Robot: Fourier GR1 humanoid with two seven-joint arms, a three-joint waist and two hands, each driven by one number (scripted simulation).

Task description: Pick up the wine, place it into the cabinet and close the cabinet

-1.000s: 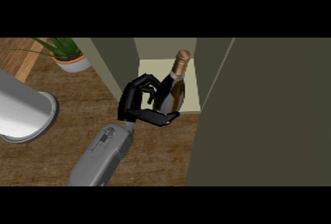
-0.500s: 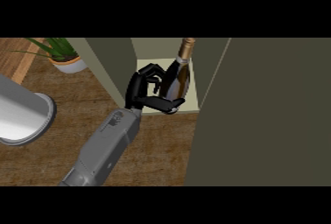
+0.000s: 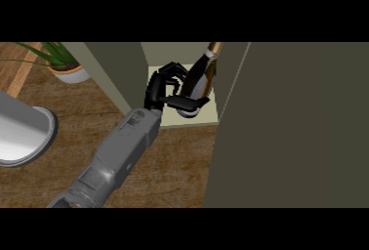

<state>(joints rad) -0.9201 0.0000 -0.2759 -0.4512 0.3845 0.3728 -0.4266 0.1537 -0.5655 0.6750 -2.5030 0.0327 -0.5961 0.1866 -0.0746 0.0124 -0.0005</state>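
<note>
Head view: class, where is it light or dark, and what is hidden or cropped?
In the head view, the cabinet has dark outer panels and a pale shelf; the left robot hand hides part of the wine bottle; the bottle's top and the plant are cropped at the upper edge.

wine [image 3: 204,73]: lower body partly behind left hand [image 3: 160,91]; plant [image 3: 69,72]: leaves cut at top

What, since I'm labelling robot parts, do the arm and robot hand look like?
Only the left arm shows. Its forearm is a rounded grey shell with panel seams and a recessed patch near the wrist. The left robot hand is glossy black, with slim fingers and a thicker thumb. No cables or markings are visible.
</note>
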